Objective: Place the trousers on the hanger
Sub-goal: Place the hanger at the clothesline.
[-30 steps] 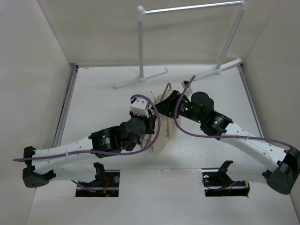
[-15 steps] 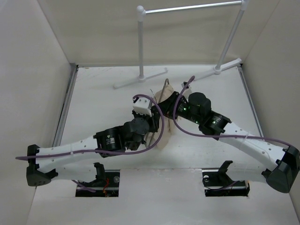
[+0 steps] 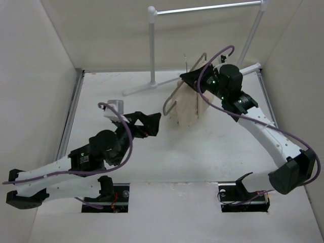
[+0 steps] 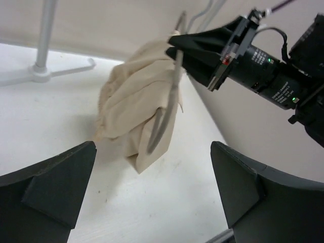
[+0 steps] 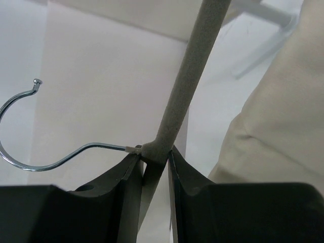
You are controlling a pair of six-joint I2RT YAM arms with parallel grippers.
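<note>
The beige trousers (image 3: 188, 105) hang folded over the thin grey hanger (image 3: 171, 103), lifted off the table near the back. My right gripper (image 3: 191, 79) is shut on the hanger's neck, just below its metal hook. In the right wrist view, the fingers pinch the grey hanger (image 5: 186, 81) where the hook (image 5: 25, 163) joins, with the trousers (image 5: 276, 126) to the right. My left gripper (image 3: 154, 123) stands wide open and empty. From its wrist view the trousers (image 4: 134, 109) and hanger (image 4: 168, 109) hang ahead of my left gripper (image 4: 153, 152).
A white tubular garment rack (image 3: 152, 48) stands at the back, its feet on the table and its top bar running to the right. One rack foot (image 4: 43, 71) shows at the left wrist view's upper left. White walls enclose the table on three sides.
My left gripper has opened, let go of the cloth and drawn back to the lower left. My right arm has lifted the hanger with the trousers up and towards the back right.
</note>
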